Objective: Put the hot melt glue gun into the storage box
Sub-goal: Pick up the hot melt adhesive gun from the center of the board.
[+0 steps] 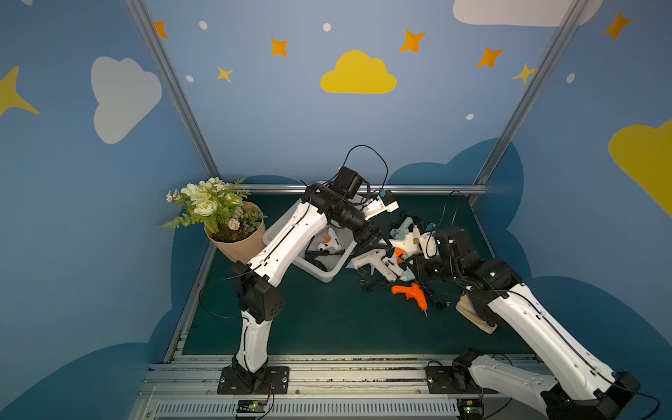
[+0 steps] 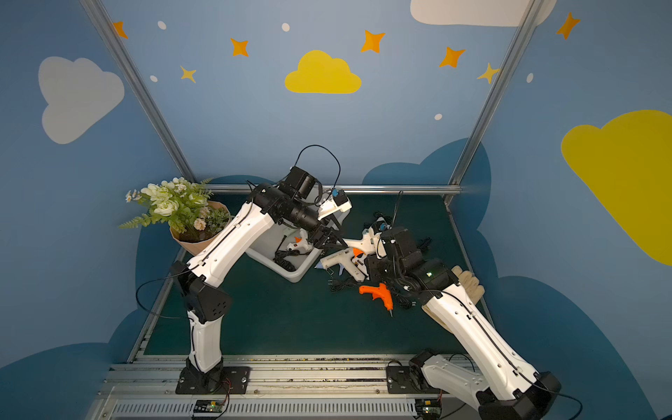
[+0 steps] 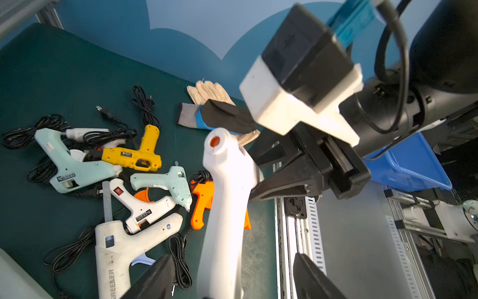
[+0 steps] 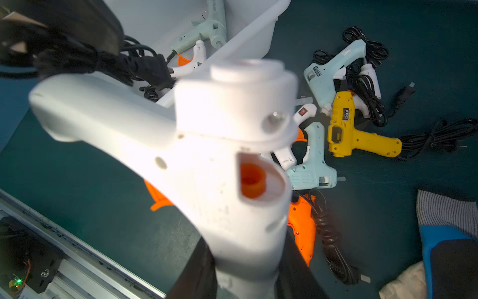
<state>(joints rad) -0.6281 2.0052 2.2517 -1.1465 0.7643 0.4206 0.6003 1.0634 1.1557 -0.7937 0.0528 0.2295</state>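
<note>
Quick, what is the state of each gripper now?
Left gripper: open, jaws either side of the white glue gun.
Right gripper: shut on the white glue gun.

Blue walls (image 1: 291, 127) painted with clouds (image 1: 358, 74) and stars (image 1: 279, 47) enclose a dark green tabletop (image 1: 327, 327).

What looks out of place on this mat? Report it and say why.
The work gloves on the mat look stray beside the glue guns. The loose guns lie heaped with tangled cords. One white glue gun is off the mat, gripped by the right claw, the open left claw straddling its handle.
</note>
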